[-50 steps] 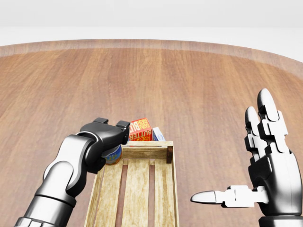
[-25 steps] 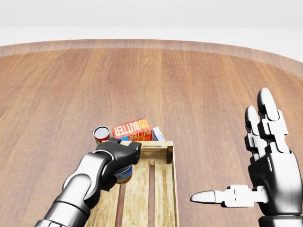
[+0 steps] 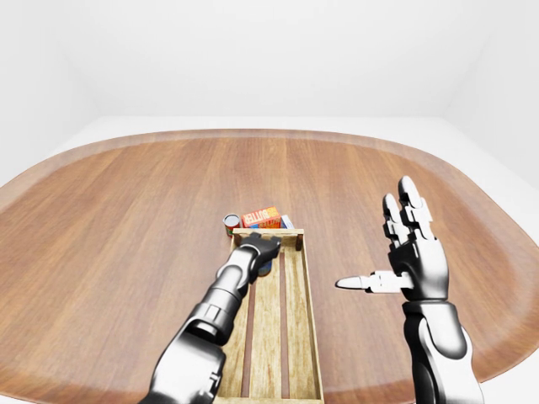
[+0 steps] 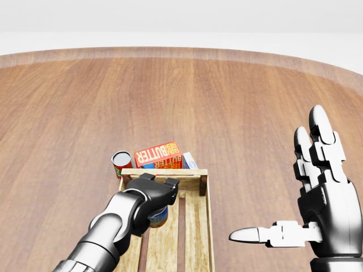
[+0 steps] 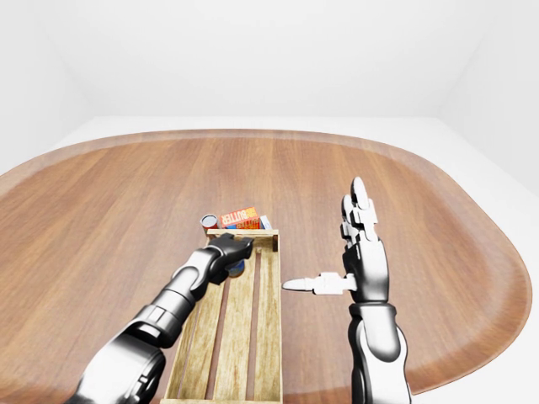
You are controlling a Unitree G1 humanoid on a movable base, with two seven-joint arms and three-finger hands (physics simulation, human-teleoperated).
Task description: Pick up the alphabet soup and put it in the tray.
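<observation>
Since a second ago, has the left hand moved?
Yes. In the head view the left hand, shut on the alphabet soup, moved down and right, from the tray's top-left corner to over its slats. The red can is now uncovered.

The table (image 4: 238, 96) is warm reddish-brown wood with long streaks of grain and a paler band along its rim. The tray (image 4: 193, 226) is pale yellowish wood with darker gaps between the slats and a dark brown corner post. The soup can (image 4: 159, 217) shows blue and a bit of yellow. A second can (image 4: 121, 162) is red with a grey lid. The butter box (image 4: 159, 153) is orange-red with white letters. Both hands, left (image 4: 152, 192) and right (image 4: 320, 198), are glossy black and silver-grey. The walls are white.
</observation>
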